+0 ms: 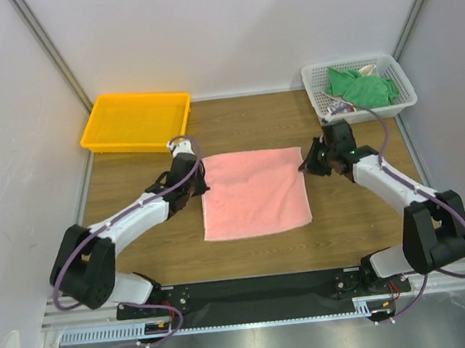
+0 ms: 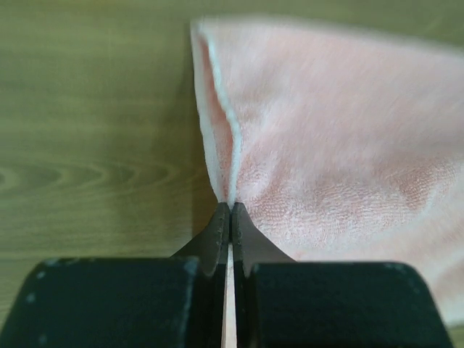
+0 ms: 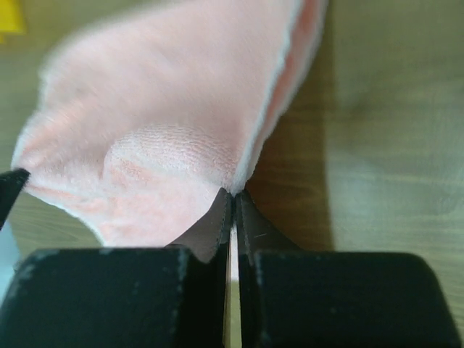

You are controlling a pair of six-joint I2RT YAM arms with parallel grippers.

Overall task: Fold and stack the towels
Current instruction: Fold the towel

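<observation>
A salmon-pink towel [image 1: 253, 192] hangs between my grippers, held up over the middle of the wooden table. My left gripper [image 1: 200, 175] is partway down its left edge, shut on the towel's edge [image 2: 230, 190]. My right gripper [image 1: 305, 165] is partway down the right edge, shut on that edge [image 3: 233, 185], and the cloth bulges up beside its fingers. A green towel [image 1: 361, 86] lies crumpled in the white mesh basket [image 1: 402, 83] at the back right, with a bit of pale patterned cloth [image 1: 365, 69] peeping out behind it.
A yellow plastic tray [image 1: 135, 121] stands at the back left of the table. White walls close in the left, right and far sides. Bare wood [image 1: 354, 219] shows around the pink towel.
</observation>
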